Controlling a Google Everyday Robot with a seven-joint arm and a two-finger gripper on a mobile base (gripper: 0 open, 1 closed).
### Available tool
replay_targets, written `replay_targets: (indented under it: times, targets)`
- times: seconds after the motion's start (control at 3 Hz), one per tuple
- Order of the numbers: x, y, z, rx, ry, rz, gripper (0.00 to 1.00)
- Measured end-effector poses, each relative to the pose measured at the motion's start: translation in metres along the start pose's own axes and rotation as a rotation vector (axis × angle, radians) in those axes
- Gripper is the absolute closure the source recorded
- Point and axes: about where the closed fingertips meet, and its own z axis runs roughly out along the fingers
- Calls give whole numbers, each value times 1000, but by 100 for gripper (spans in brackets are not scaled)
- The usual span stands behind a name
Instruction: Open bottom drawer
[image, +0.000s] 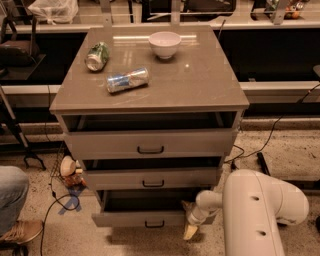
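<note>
Camera view: bottom drawer (135, 218) sits pulled partway out of the cabinet, further out than the two above it, with a dark gap open behind its front. Gripper (190, 223) is at the right end of that front, touching or overlapping it; the jaws are spread. Small black handle (154, 224) is left of the jaws, apart from them. White arm (260, 215) runs off right of the jaws. Middle drawer (150, 178) is just above the jaws and slightly open, top drawer (150, 144) higher and also ajar. Tabletop (200, 85) is well above the jaws and carries a white bowl (165, 44), a green can (97, 56) and a blue-silver can (128, 80), both cans lying down. A person's leg (12, 200) is far left of the jaws.
</note>
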Motion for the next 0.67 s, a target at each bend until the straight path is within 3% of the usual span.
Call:
replay_targets:
  times: [0.33,0.67]
  targets:
    - [0,1,-1,-1,0,0,41]
    - [-7,18,-4,3,7,-11,64]
